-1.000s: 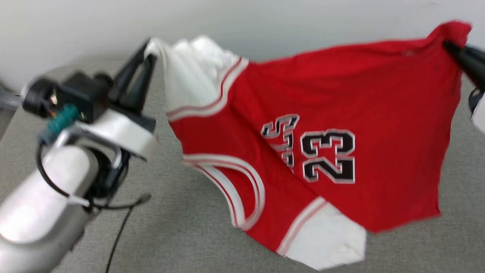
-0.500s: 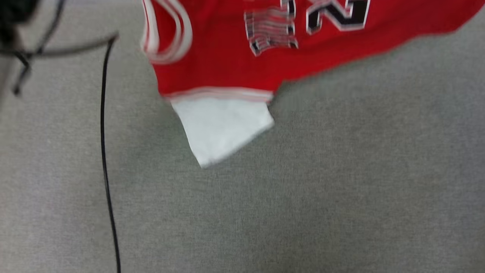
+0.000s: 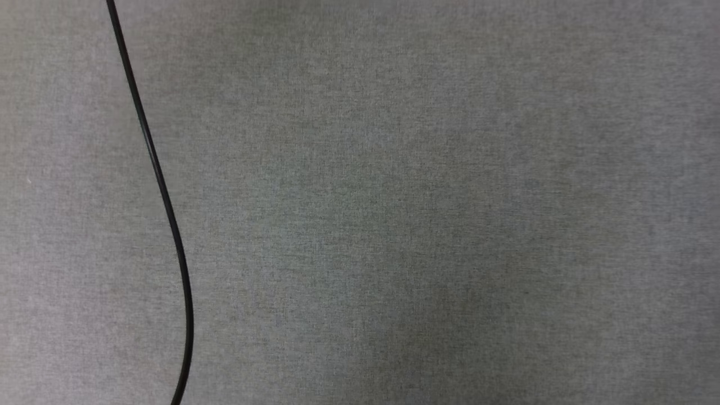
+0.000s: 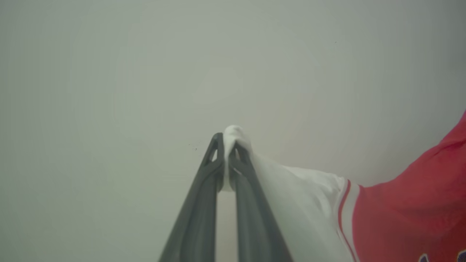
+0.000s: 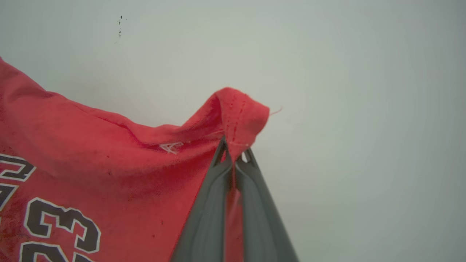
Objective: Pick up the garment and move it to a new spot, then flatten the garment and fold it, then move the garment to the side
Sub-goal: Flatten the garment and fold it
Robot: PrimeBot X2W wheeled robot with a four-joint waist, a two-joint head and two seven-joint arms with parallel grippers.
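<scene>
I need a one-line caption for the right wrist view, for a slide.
Right gripper shut on a red corner of the jersey, held up before a pale wall.

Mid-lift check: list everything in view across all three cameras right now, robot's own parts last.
garment: one, red with a white sleeve, striped trim and black white-edged "23"; held up in front of the wall.
cable: one, black; curves down the left of the head view, against the grey surface.
grey surface: one, grey woven fabric; spans the head view.
wall: one, pale; behind the garment in both wrist views.
dark specks: a few, dark; on the wall, upper left of the right wrist view.
left fingers: two, dark grey; shut on the white sleeve tip.
right fingers: two, dark grey; shut on a red stitched corner.
</scene>
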